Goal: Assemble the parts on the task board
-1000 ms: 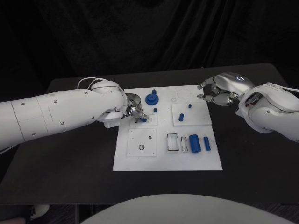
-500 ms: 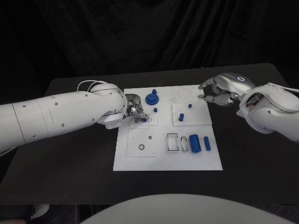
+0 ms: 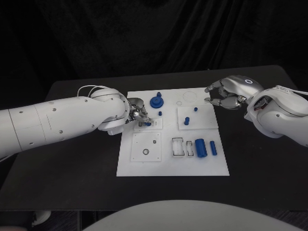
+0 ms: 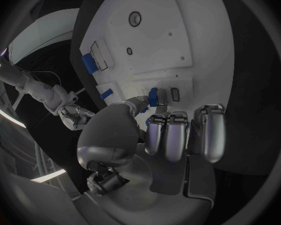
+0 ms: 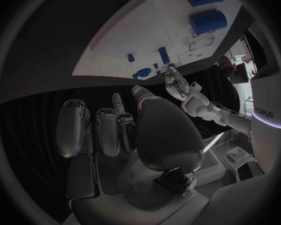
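Left hand (image 3: 138, 115) has hardly moved vs 1 s ago; arm shifted slightly. Its fingers (image 4: 154, 131) pinch a small blue part (image 3: 147, 123) at their tips, over the upper-left plate of the task board (image 3: 172, 166). Right hand (image 3: 225, 95) unchanged, fingers curled in w/ nothing in them, just off the board's far right corner. Other blue parts on board lie as before: round one (image 3: 157, 101) just beyond left fingertips, cylinders (image 3: 201, 147) well nearer the robot.

The left hand (image 3: 139, 115) is covering most of a small blue part (image 3: 146, 123) left of centre in the head view; whether its fingers are actually pinching it is staying too small to tell.

The right hand (image 3: 223, 96) is curling inward at upper right, its palm hidden.
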Motion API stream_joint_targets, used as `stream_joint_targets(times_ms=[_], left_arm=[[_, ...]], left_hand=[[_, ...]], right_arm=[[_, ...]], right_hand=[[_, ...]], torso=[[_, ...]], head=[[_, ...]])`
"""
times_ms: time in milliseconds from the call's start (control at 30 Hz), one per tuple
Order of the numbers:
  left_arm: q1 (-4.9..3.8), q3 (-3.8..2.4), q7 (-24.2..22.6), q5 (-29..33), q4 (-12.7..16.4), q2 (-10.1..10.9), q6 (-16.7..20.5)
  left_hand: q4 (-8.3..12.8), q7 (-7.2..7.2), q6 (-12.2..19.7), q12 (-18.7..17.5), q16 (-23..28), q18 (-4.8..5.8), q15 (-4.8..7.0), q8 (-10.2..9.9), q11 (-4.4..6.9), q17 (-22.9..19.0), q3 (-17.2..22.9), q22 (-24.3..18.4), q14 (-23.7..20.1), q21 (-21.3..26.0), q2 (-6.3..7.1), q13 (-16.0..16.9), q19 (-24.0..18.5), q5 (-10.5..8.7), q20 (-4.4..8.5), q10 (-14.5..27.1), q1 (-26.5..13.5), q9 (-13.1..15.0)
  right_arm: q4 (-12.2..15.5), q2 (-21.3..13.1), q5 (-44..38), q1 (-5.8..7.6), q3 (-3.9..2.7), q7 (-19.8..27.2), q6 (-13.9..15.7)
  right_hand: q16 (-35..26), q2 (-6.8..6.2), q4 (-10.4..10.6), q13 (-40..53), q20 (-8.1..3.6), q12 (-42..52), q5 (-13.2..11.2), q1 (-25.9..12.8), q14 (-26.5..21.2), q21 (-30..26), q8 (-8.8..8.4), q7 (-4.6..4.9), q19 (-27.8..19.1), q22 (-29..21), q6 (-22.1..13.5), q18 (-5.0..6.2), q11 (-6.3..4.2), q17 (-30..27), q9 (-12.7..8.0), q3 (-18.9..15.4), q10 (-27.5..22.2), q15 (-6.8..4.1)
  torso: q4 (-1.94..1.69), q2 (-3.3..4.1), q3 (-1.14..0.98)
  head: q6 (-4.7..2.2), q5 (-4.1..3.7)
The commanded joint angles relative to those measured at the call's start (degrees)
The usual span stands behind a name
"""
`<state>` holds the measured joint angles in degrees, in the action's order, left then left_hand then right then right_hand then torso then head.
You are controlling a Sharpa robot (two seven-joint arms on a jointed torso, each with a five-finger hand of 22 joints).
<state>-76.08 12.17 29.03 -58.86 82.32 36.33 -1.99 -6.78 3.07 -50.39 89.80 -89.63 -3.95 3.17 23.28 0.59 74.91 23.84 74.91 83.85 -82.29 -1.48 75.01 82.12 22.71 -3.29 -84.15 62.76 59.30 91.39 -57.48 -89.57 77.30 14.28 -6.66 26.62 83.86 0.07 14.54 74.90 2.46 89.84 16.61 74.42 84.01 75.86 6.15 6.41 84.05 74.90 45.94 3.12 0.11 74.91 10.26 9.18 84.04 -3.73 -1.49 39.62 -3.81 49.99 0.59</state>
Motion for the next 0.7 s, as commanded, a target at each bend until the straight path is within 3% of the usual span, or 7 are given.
stream_joint_targets(times_ms=[33,333,567,700], left_arm=[[0.09,-0.02,-1.27,0.14,0.56,0.28,2.23],[0.10,-0.02,-1.84,0.14,1.99,1.37,5.13],[0.28,-0.01,-3.21,0.14,3.78,2.97,9.85],[0.57,0.00,-3.89,0.14,4.63,3.74,12.28]], left_hand=[[0.09,-0.12,-0.34,0.20,-0.37,0.88,0.42,-0.08,0.37,15.09,0.38,5.89,6.15,0.39,0.05,14.99,0.13,0.16,0.40,-5.85,0.59,0.12],[0.21,-0.18,-0.52,0.20,-0.37,0.91,0.47,-0.12,0.42,15.09,0.69,6.00,6.15,0.33,0.12,14.99,0.23,0.66,0.45,-5.85,0.62,0.34],[0.28,-0.21,-0.64,0.20,-0.37,0.93,0.53,-0.13,0.47,15.09,1.05,6.09,6.15,0.29,0.11,14.99,0.32,1.29,0.50,-5.85,0.67,0.60],[0.28,-0.21,-0.64,0.20,-0.37,0.93,0.54,-0.14,0.47,15.09,1.09,6.09,6.15,0.29,0.10,14.99,0.32,1.34,0.51,-5.85,0.68,0.63]], right_arm=[[0.12,-0.13,-0.10,-0.16,-0.03,-1.04,-0.37],[0.21,-0.25,-0.10,-0.20,-0.03,-1.16,-0.50],[0.28,-0.33,-0.10,-0.21,-0.03,-1.54,-0.67],[0.26,-0.34,-0.10,-0.21,-0.03,-1.71,-0.75]], right_hand=[[-0.23,0.36,-0.03,15.10,0.45,0.16,0.20,0.37,4.46,-0.39,-0.32,-0.10,0.95,10.77,0.41,0.09,0.50,8.52,-0.08,0.35,5.96,0.45],[-0.23,0.36,-0.03,15.10,0.45,0.16,0.20,0.37,4.46,-0.39,-0.32,-0.10,0.95,10.77,0.41,0.09,0.50,8.52,-0.08,0.35,5.96,0.45],[-0.31,0.42,0.05,15.10,0.46,0.16,0.38,0.29,4.44,-0.51,-0.37,-0.09,0.91,10.73,0.39,0.11,0.51,8.44,-0.13,0.41,5.96,0.46],[-0.41,0.43,0.06,15.10,0.46,0.16,0.40,0.28,4.42,-0.60,-0.39,-0.09,0.87,10.71,0.38,0.13,0.51,8.34,-0.14,0.42,5.96,0.46]], torso=[[0.05,0.00,0.00],[0.03,0.02,0.01],[-0.11,0.04,0.02],[-0.03,0.07,0.01]], head=[[0.01,0.20],[0.01,0.26],[0.01,0.05],[0.01,0.36]])
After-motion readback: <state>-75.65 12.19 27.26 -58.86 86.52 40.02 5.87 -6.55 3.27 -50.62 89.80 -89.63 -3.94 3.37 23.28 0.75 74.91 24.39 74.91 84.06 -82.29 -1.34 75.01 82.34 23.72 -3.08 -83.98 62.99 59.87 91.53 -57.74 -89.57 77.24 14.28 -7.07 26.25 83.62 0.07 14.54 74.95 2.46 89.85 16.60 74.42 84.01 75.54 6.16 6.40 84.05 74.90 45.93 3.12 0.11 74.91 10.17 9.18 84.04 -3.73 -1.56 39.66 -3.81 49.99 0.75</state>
